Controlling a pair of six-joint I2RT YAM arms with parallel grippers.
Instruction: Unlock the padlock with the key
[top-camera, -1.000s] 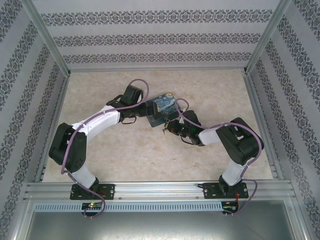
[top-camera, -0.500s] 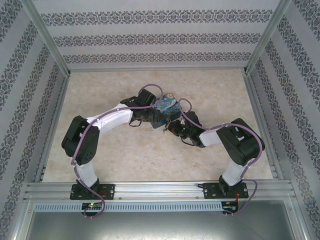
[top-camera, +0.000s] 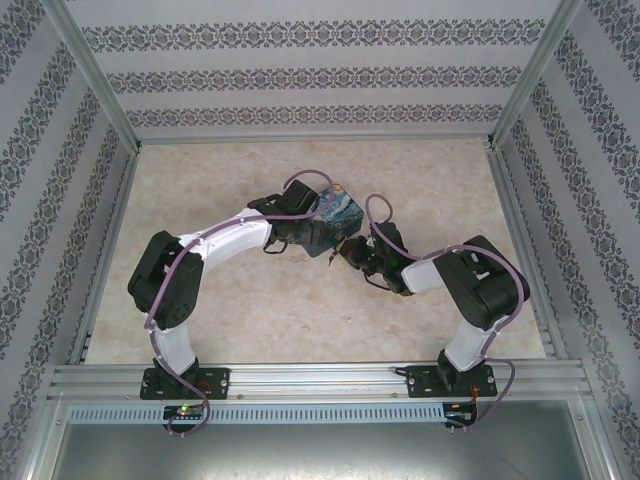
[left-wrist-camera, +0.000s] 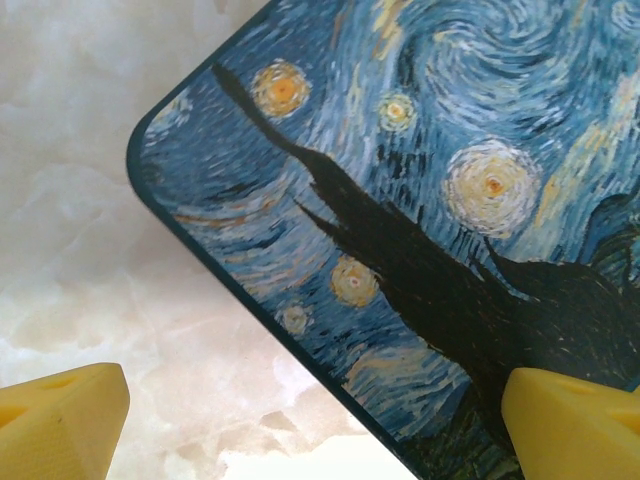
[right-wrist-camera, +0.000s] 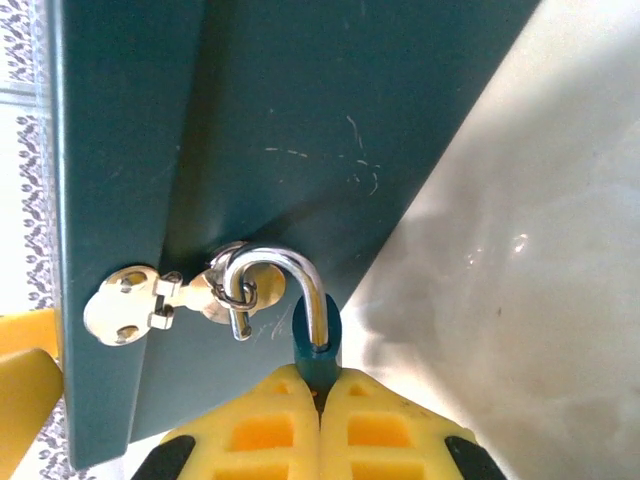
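The blue-and-yellow swirl-painted box (top-camera: 340, 207) lies mid-table. On its dark teal side wall (right-wrist-camera: 300, 120) a silver hasp (right-wrist-camera: 128, 306) carries the padlock's steel shackle (right-wrist-camera: 290, 268). The shackle's short end hangs free of the blue padlock body (right-wrist-camera: 316, 352). My right gripper (right-wrist-camera: 320, 388) is shut on that body, next to the box's near right side (top-camera: 348, 252). My left gripper (left-wrist-camera: 320, 430) stands open over the lid's corner (left-wrist-camera: 400, 200), one yellow fingertip (left-wrist-camera: 60, 420) above the table and the other above the lid. The key is out of view.
The marble-patterned tabletop (top-camera: 250, 300) spreads around the box. Patterned walls with metal posts (top-camera: 95, 80) close in the left, right and back. An aluminium rail (top-camera: 320, 378) with both arm bases runs along the near edge.
My left arm has swung right and its gripper now sits over the box lid. The right gripper with the padlock has shifted slightly right along the box.
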